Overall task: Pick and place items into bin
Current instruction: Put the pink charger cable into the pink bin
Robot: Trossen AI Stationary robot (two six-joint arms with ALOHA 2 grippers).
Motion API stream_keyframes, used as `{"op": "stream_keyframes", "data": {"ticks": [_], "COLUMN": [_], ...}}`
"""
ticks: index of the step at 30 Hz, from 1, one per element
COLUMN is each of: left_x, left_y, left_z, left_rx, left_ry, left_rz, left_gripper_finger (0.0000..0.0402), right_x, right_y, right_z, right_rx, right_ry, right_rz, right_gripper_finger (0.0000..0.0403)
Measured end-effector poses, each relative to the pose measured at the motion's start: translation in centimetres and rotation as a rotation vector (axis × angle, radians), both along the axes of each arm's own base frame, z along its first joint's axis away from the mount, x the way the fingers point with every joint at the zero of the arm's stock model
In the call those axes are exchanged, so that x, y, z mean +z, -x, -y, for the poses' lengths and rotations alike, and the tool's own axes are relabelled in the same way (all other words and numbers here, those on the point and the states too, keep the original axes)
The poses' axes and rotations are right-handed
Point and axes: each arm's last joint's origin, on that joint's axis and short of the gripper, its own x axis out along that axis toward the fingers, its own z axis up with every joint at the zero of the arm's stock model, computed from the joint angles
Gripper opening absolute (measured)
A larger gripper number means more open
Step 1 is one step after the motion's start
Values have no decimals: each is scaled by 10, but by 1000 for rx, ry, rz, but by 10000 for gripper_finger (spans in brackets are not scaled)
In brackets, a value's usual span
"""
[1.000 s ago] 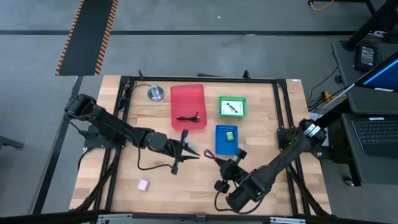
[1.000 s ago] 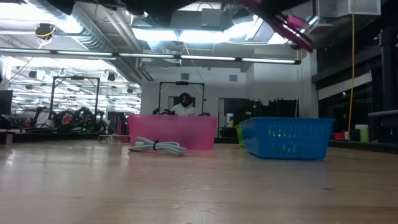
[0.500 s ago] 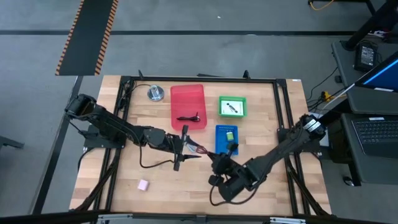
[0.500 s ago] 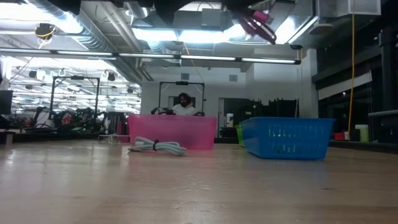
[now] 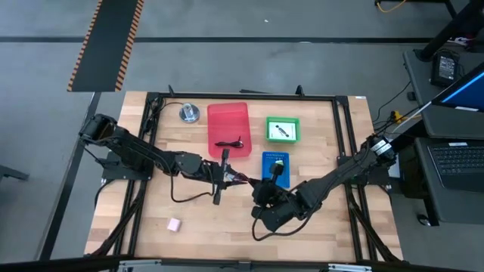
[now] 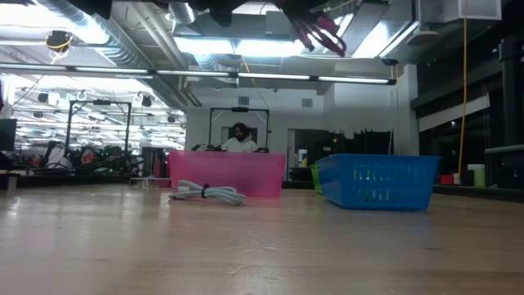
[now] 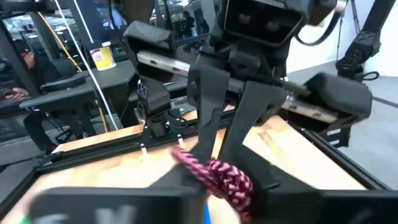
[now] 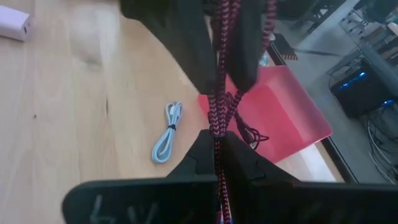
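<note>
A dark red braided cord [image 8: 217, 112] hangs in the air above the table's middle, between my two grippers [image 5: 243, 181]. My right gripper [image 8: 217, 140] is shut on it, reaching in from the near right [image 5: 261, 190]. My left gripper [image 8: 219, 84] faces it from the table's left [image 5: 224, 177] and is closing on the cord's other end. In the low view the cord [image 6: 319, 29] shows high above the table. A pink cube [image 5: 174, 224] lies near the front left, and a light blue cable [image 8: 165, 140] lies on the wood below the grippers. My left gripper is closing its two fingers around the cord's far part [image 8: 219, 37], coming level from the table's left. The cord is clear of the table. My right gripper pinches the cord [image 8: 217, 132] between its two fingertips, slanting down from the near right. The doubled strands run straight from it to the left gripper, clear of the table.
A red bin [image 5: 228, 128] with a dark cord in it stands at the back middle. To its right are a green bin [image 5: 282, 129] holding a white card and a blue bin [image 5: 275, 168]. A round silver disc [image 5: 189, 113] lies at the back left.
My right gripper has carried the cord up and toward the table's left and far side, rolling its wrist, until it meets my left gripper. The cord's free end, apart from the left fingers a second ago, now lies between them.
</note>
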Motion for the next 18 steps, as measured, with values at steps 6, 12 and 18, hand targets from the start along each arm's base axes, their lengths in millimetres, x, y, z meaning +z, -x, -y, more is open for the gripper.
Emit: {"op": "stream_keyframes", "data": {"ticks": [6, 12, 18], "left_x": [0, 5, 15], "left_y": [-2, 1, 13], "left_z": [-8, -17, -33], "left_rx": [20, 43, 119], "left_ry": [-9, -14, -58], "left_rz": [-3, -14, -73], "left_gripper_finger": [12, 10, 8], "right_x": [3, 6, 27], "right_y": [2, 4, 16], "right_z": [3, 5, 6], "right_rx": [-2, -8, 10], "right_ry": [6, 14, 3], "right_rz": [-4, 1, 35], "right_gripper_finger": [2, 11, 11]}}
